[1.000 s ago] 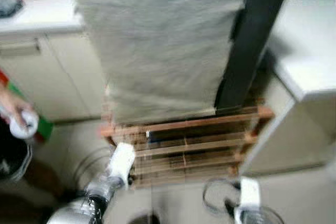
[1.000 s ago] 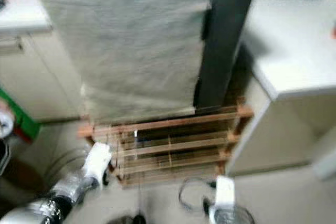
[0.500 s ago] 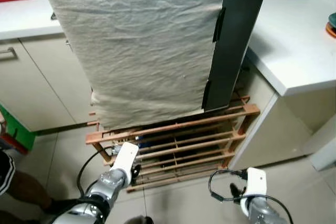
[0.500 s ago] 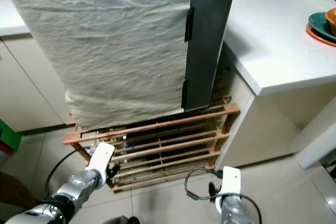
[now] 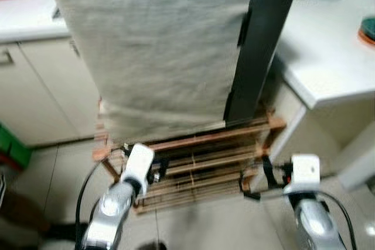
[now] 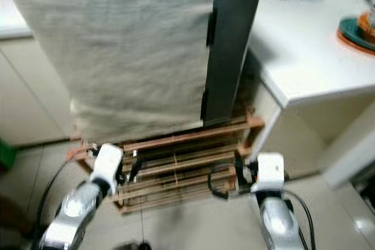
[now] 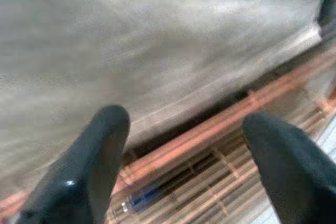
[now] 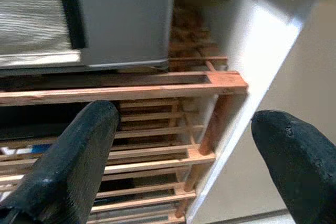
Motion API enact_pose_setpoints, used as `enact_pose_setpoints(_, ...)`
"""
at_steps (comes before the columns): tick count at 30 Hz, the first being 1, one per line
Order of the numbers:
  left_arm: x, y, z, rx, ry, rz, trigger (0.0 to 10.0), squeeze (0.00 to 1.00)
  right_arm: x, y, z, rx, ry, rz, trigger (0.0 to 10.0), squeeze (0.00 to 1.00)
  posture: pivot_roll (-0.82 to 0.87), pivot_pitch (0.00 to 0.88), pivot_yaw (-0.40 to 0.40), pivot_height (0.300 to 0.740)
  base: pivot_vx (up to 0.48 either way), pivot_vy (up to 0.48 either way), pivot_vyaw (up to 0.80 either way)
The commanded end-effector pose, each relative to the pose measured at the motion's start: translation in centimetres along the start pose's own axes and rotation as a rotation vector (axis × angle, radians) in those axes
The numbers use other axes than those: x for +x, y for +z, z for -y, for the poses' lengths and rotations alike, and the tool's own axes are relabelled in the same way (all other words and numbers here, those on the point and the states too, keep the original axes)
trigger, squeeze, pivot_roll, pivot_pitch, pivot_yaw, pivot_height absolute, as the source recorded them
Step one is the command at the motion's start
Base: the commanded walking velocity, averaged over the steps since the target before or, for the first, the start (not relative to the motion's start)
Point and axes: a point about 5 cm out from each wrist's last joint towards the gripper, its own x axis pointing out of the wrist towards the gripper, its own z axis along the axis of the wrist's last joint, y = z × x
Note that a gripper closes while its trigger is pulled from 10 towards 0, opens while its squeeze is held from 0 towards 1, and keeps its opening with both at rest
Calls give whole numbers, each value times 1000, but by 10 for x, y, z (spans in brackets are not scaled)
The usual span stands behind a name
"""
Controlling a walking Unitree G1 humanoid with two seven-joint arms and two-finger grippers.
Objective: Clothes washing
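Beige cloth cover [image 5: 164, 51] drapes the tall appliance [image 5: 263, 45] on a wooden rack [image 5: 199, 156] between two desks. Left hand [image 7: 184, 161] and right hand [image 8: 184, 156], both spread wide, face the rack; best to raise them squarely toward the cover's lower hem.

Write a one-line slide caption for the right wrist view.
Open right hand faces a wooden slatted rack under a cloth-draped grey appliance, beside a white cabinet.

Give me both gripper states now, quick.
Left gripper: open, empty, facing the cloth-covered machine.
Right gripper: open, empty, facing the wooden rack.
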Motion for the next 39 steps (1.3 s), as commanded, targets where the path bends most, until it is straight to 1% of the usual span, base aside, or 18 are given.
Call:
enact_pose_setpoints(1, -8, 12, -7, -19, 37, 19, 10000, 1000, -7, 8, 0, 4, 33, 10, 10000, 1000, -41, 0, 18, 740, 0, 0, 0)
enact_pose_setpoints(4, -20, 22, -9, -31, 78, 33, 10000, 1000, -16, 15, -1, 22, 50, 21, 10000, 1000, -29, 0, -1, 740, 0, 0, 0)
enact_pose_setpoints(5, -29, 26, -10, -83, 124, 44, 10000, 1000, -19, 17, 1, 32, 33, 13, 10000, 1000, -19, 0, -17, 740, 0, 0, 0)
enact_pose_setpoints(9, -42, 32, -9, -88, 163, 86, 10000, 1000, -20, 23, 1, 64, 29, 39, 10000, 1000, -9, 0, -37, 740, 0, 0, 0)
enact_pose_setpoints(11, -48, 37, -11, -107, 222, 97, 10000, 1000, -20, 27, 1, 64, 24, 55, 10000, 1000, -1, 0, -47, 740, 0, 0, 0)
enact_pose_setpoints(13, -52, 42, -12, -124, 257, 98, 10000, 1000, -20, 30, 2, 58, 7, 62, 10000, 1000, 4, 0, -52, 740, 0, 0, 0)
enact_pose_setpoints(17, -50, 45, -13, -114, 247, 58, 10000, 1000, -17, 37, 5, 60, -33, 84, 10000, 1000, 9, 0, -51, 740, 0, 0, 0)
enact_pose_setpoints(18, -47, 47, -13, -106, 249, 65, 10000, 620, -16, 37, 6, 77, -44, 71, 10000, 1000, 9, 0, -51, 740, 0, 0, 0)
enact_pose_setpoints(19, -45, 49, -13, -100, 258, 81, 10000, 192, -16, 36, 5, 92, -48, 60, 10000, 1000, -1, 0, -38, 740, 0, 0, 0)
enact_pose_setpoints(20, -43, 50, -14, -78, 280, 80, 10000, 0, -15, 36, 6, 75, -63, 55, 10000, 1000, -1, 0, -38, 740, 0, 0, 0)
enact_pose_setpoints(21, -39, 51, -12, -102, 247, 81, 10000, 0, -15, 35, 7, 68, -76, 41, 10000, 1000, -9, 0, -32, 740, 0, 0, -800)
enact_pose_setpoints(24, -31, 56, -6, -94, 182, 84, 10000, 0, -17, 34, 9, 55, -110, 20, 10000, 1000, -14, 0, -27, 740, 0, 0, -800)
enact_pose_setpoints(25, -24, 60, 0, -144, 103, 84, 10000, 0, -20, 32, 12, 79, -147, -2, 10000, 525, -55, 0, -7, 740, 0, 0, -788)
enact_pose_setpoints(26, -19, 62, 4, -148, 72, 79, 10000, 0, -21, 32, 14, 88, -165, -12, 10000, 525, -55, 0, -7, 740, 0, 0, -788)
enact_pose_setpoints(27, -16, 62, 7, -118, 55, 77, 10000, 0, -22, 31, 15, 89, -183, -17, 10000, 0, -67, 0, 7, 740, 0, 0, -788)
enact_pose_setpoints(32, -4, 65, 18, -109, -37, 78, 10000, 0, -25, 28, 20, 68, -262, -48, 10000, 0, -93, 0, 44, 740, 0, 0, -755)
enact_pose_setpoints(36, 9, 80, 21, -78, -48, 125, 10000, 0, -33, 25, 15, 166, -278, -63, 10000, 0, -119, 0, 96, 740, 0, 0, -741)
enact_pose_setpoints(39, 14, 79, 18, -95, -37, 98, 10000, 0, -35, 26, 11, 168, -283, -73, 10000, 0, -134, 0, 122, 740, 0, 0, -752)
